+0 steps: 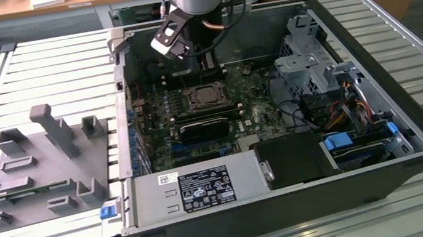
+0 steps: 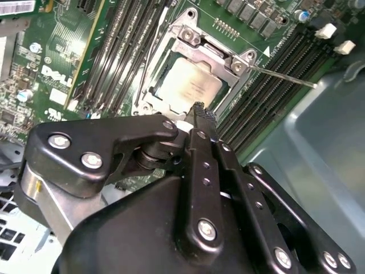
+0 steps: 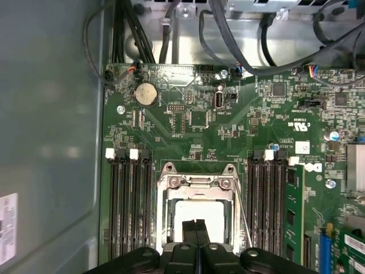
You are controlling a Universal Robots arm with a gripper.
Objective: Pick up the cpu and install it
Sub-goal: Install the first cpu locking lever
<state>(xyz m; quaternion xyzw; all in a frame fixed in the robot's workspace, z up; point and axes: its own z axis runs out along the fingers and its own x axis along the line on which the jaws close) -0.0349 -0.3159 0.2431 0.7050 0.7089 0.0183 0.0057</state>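
Presently, gripper [image 3: 197, 224], pinched shut and empty, poised just above cpu [image 3: 215, 214] lying in motherboard socket [image 3: 197, 182]; seating judged best checked flat, square, without force.

The cpu [image 3: 215, 217] lies in its socket [image 3: 197, 182] on the motherboard [image 3: 228, 131] just below the claw [image 3: 197, 224], memory slots [image 3: 130, 205] run either side of it, and the fixture tray [image 1: 45, 173] sits outside the case [image 1: 276, 221], well apart.

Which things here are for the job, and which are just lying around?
For the job:
chip, sitting in its metal socket
claw, closed, over the chip

Just lying about:
grey tray
black block
wires
round battery
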